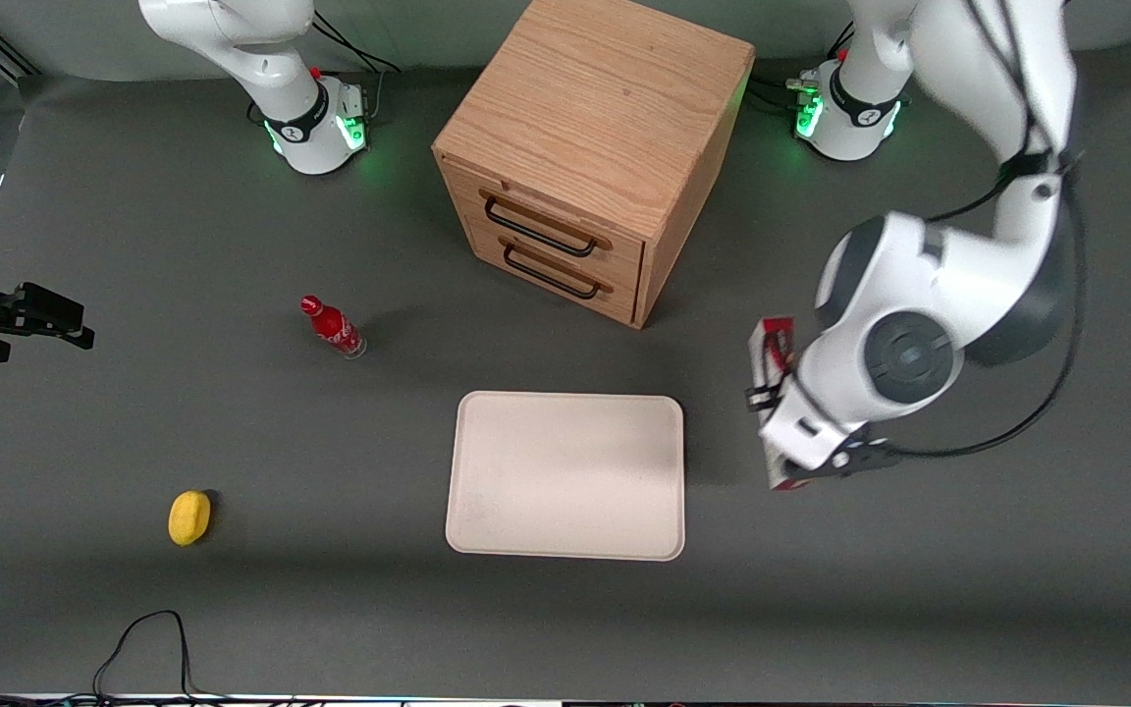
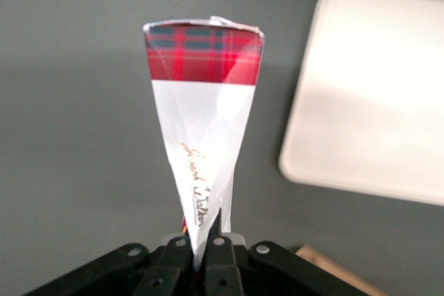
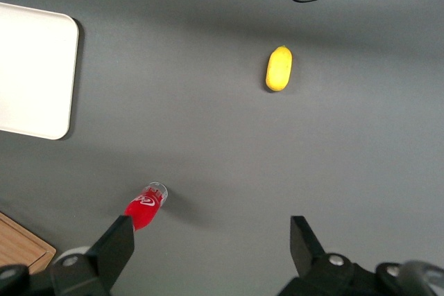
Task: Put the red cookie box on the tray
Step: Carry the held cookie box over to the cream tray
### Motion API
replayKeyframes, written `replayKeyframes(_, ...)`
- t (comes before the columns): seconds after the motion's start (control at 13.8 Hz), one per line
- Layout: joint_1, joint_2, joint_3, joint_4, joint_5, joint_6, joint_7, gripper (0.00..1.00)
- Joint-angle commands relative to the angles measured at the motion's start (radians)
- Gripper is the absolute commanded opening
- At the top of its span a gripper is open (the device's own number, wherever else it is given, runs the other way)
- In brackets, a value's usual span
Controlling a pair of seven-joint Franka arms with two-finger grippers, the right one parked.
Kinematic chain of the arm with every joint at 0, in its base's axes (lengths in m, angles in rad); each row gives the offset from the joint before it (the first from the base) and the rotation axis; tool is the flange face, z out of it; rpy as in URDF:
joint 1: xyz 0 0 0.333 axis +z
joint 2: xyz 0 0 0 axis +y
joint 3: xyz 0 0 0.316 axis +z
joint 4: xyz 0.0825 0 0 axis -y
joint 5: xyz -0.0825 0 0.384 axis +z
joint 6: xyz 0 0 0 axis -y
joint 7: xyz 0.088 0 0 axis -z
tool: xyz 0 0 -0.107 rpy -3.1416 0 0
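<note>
In the front view the gripper [image 1: 783,432] carries the red cookie box [image 1: 770,346] in the air beside the tray [image 1: 565,476], toward the working arm's end of the table; the pick looks done, the carry and set-down remain, and the arm hides most of the carton. In the left wrist view the jaws are closed tight on the red cookie box [image 2: 202,129], seen edge-on, with the tray [image 2: 374,88] cut off; the right wrist view shows a corner of the tray [image 3: 35,67], bare.

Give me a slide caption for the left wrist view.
End effector shut on the red cookie box, held above the grey table beside the tray.
</note>
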State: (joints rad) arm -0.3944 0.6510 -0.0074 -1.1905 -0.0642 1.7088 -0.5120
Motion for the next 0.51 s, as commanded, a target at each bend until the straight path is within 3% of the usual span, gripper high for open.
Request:
replayKeyframes(0.0,-0.001,0.123,-0.043,0.147,-0.009,0.085,-0.017,0.00)
replayKeyframes(0.43,-0.060,0.240,-0.055,0.146,0.000,0.213,-0.014,0.00)
